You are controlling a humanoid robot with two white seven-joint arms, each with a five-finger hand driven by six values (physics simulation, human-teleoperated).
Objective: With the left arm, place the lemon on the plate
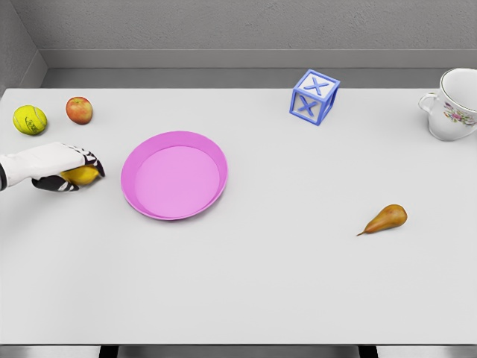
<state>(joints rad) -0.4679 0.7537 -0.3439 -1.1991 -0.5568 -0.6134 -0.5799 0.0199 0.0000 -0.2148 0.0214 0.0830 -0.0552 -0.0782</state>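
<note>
A yellow lemon (82, 176) lies on the white table at the left, mostly covered by my left hand (71, 168), whose fingers curl over and around it. The hand's arm comes in from the left edge. The pink plate (211, 158) sits just to the right of the hand, with nothing on it and a small gap between its rim and the lemon. No right arm shows anywhere.
A tennis ball (30, 119) and a red apple (79, 110) lie behind the left hand. A blue letter cube (314, 96) stands at the back centre-right, a floral cup (455, 104) at the far right, and a pear (387, 218) right of centre.
</note>
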